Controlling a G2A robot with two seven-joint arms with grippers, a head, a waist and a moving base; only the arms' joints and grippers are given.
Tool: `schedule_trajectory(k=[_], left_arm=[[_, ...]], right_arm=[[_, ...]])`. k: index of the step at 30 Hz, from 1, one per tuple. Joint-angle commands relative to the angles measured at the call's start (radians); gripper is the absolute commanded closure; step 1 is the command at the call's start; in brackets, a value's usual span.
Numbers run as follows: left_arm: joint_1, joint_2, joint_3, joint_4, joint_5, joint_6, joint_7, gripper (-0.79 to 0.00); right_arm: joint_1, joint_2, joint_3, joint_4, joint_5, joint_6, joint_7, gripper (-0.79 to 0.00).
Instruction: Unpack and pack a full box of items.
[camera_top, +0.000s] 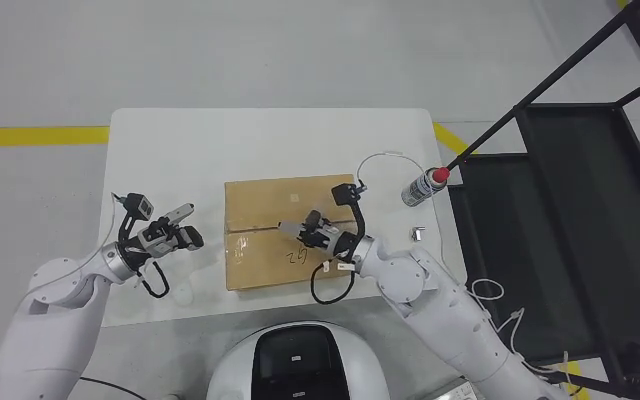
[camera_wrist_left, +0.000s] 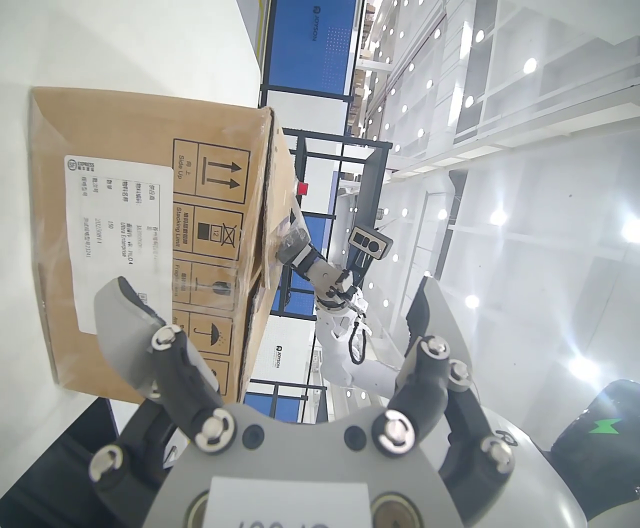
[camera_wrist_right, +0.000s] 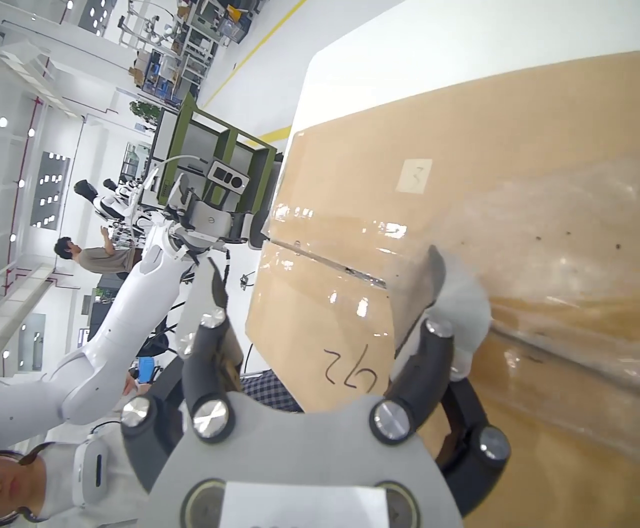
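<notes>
Your cardboard box sits taped shut, central on the table; the right gripper is over its top seam, claw spread wide; the left gripper hangs apart at the box's nine o'clock, also wide; a spray can lies between its two and three o'clock.

There is one desk and on it one cardboard box. Two loose items lie apart from the box: one red-capped spray can and one small silvery piece, too small to identify. Two claws are counted: the left claw and the right claw.
</notes>
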Motion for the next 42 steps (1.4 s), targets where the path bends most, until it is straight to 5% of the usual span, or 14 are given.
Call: schedule_trajectory(k=[1,14,26,42], left_arm=[[0.007,0.001,-0.009,-0.003,-0.003,-0.004,0.001,-0.785],[0.045,0.006,-0.067,-0.006,-0.040,-0.041,0.026,-0.785],[0.173,0.014,-0.193,-0.067,-0.080,-0.103,0.125,-0.785],[0.189,0.011,-0.201,-0.109,-0.058,-0.081,0.133,-0.785]], right_arm=[[0.004,-0.002,-0.003,-0.010,0.012,0.000,0.000,-0.785],[0.055,-0.029,-0.050,0.037,0.162,-0.001,0.018,-0.785],[0.160,-0.068,-0.141,0.105,0.191,-0.029,0.001,-0.785],[0.261,-0.121,-0.231,0.198,0.240,-0.063,-0.005,-0.785]])
